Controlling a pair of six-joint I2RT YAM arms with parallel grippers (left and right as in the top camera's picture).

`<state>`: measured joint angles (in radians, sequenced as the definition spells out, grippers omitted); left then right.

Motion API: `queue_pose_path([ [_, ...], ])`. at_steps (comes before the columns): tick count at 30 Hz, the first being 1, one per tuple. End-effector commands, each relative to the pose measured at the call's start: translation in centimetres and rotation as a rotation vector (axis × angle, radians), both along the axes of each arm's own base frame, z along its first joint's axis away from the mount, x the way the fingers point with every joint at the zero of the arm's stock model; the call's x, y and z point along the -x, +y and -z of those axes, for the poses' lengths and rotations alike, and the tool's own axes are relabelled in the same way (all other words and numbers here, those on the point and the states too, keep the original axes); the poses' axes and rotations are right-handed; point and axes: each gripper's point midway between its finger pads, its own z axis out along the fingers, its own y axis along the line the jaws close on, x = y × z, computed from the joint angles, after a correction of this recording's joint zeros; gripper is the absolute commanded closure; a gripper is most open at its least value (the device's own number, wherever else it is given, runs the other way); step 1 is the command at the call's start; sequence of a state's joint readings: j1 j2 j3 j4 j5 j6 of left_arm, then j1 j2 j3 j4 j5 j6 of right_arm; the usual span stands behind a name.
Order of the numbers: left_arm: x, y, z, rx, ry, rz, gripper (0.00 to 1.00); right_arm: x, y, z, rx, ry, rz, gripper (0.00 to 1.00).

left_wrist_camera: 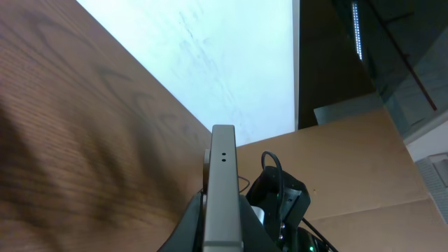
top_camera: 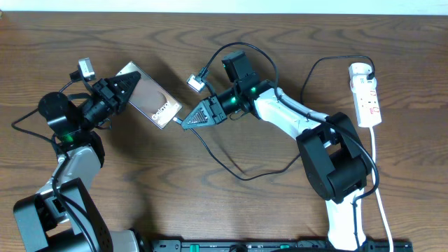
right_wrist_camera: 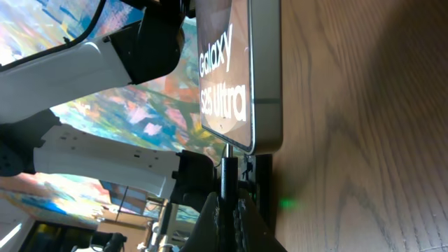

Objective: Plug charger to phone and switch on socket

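The left gripper (top_camera: 126, 85) has its jaws clamped on the phone (top_camera: 150, 98), with the lower end of the phone turned toward the other arm. The right gripper (top_camera: 187, 121) is closed on the connector end of the charger (right_wrist_camera: 227, 157). The tip touches the bottom edge of the phone, but I cannot tell if it is fully in. I judge the plugging almost done. The socket (top_camera: 368, 98) lies at the far right, well apart from both grippers, so switching it on is probably left to do.
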<state>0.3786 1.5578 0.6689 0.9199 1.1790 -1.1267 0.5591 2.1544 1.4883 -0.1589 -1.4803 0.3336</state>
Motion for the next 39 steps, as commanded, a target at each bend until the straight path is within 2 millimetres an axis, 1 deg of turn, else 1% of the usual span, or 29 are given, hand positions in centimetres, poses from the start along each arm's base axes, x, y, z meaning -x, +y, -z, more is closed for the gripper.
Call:
queue_pose_path([
  [1, -0.11, 0.05, -1.33, -0.001, -0.026, 0.004, 0.93, -0.47, -0.17, -0.16, 0.005, -0.002, 0.015, 0.99],
  [8, -0.01, -0.04, -1.31, -0.001, -0.026, 0.012, 0.93, -0.52, -0.17, -0.19, 0.002, -0.006, 0.015, 0.99],
  [13, 0.14, -0.1, -0.92, -0.007, -0.026, 0.011, 0.93, -0.53, -0.16, -0.23, -0.001, -0.01, 0.015, 0.99],
  [20, 0.21, -0.13, -0.75, -0.013, -0.028, 0.012, 0.93, -0.14, -0.32, -1.11, -0.053, -0.022, -0.023, 0.99],
  [29, 0.21, -0.13, -0.75, -0.008, -0.024, 0.012, 0.93, -0.17, -0.3, -1.08, -0.05, -0.02, -0.021, 0.99],
  [39, 0.2, -0.12, -0.74, 0.051, 0.032, 0.01, 0.93, -0.62, -0.08, -0.6, -0.015, -0.015, 0.009, 0.99],
])
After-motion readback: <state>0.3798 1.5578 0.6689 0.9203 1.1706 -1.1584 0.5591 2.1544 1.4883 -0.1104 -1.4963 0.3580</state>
